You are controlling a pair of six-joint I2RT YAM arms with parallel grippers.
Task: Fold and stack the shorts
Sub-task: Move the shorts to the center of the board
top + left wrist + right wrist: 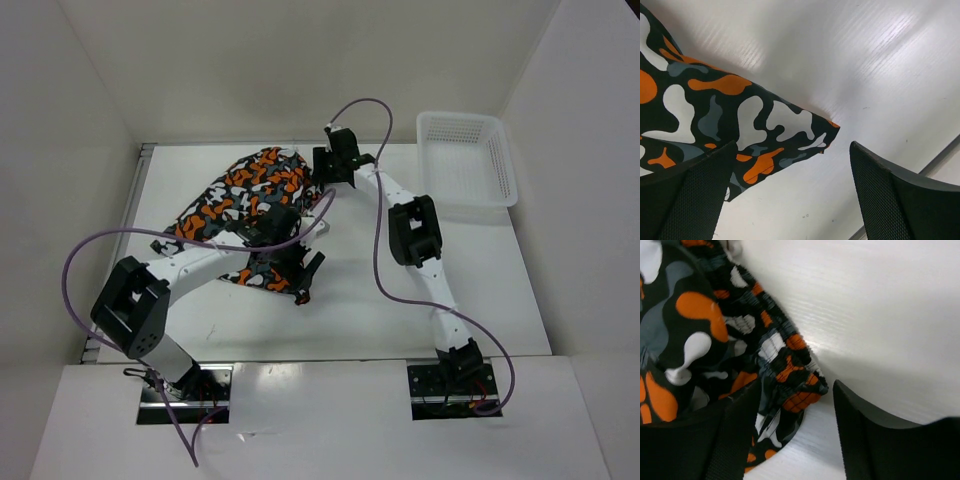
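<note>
The scene is enclosed by plain white walls (300,60) that fill the upper part and both sides of the top view. A glossy white table (350,310) is set within them, and soft glare is reflected from it in both wrist views. A white shelf is seen along the bottom of the frame, where the two arm bases are bolted on dark plates (185,395). The shorts (250,195), patterned in black, orange, white and grey camouflage, are spread in a rumpled heap left of centre on the table. A white perforated basket (467,203) is placed at the upper right, well apart from the cloth. Purple cables (378,230) are looped along both arms. The left gripper (790,200) is held wide open low over a pointed hem corner at the lower edge of the shorts, one finger (690,200) overlapping the fabric. The right gripper (795,435) is only partly open and closing, nothing being clamped yet, with the gathered waistband end lying between its fingers at the upper right edge of the shorts.
</note>
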